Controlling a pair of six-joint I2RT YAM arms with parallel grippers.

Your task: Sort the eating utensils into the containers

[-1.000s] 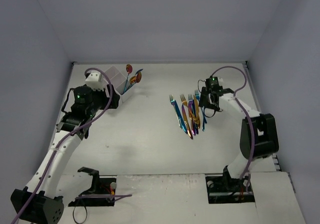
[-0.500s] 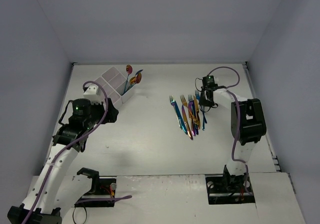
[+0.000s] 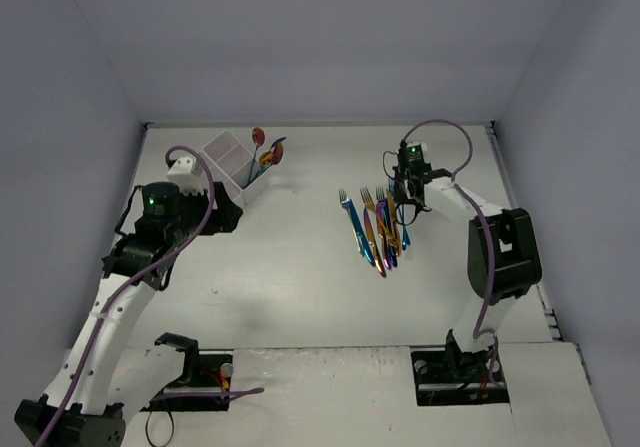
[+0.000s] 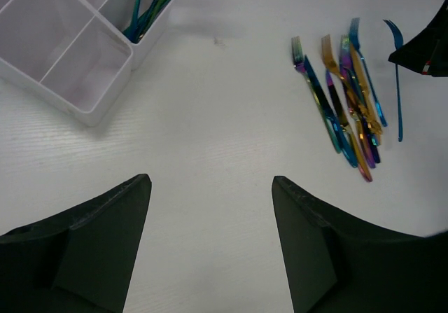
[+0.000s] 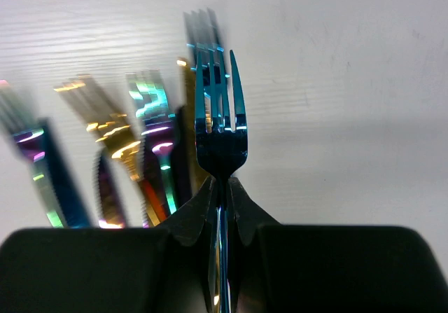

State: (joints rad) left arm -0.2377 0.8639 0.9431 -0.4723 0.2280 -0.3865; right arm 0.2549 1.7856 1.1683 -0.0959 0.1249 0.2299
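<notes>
The white four-compartment container (image 3: 232, 159) stands at the back left, with a few utensils (image 3: 265, 153) leaning in its right compartment; it also shows in the left wrist view (image 4: 70, 54). Several forks and knives lie in a pile (image 3: 379, 230) right of centre, also in the left wrist view (image 4: 346, 110). My right gripper (image 3: 404, 181) is shut on a blue fork (image 5: 220, 124) at its neck (image 5: 221, 187), just above the table beside the pile's far right end. My left gripper (image 4: 210, 187) is open and empty, in front of the container (image 3: 224, 213).
Grey walls enclose the white table (image 3: 300, 277) on three sides. The arm bases (image 3: 190, 372) and their cables sit at the near edge. Bare table lies between the container and the pile.
My right gripper has moved back and left along the pile's right side with the blue fork. My left gripper has drawn back from the container toward the near side.
</notes>
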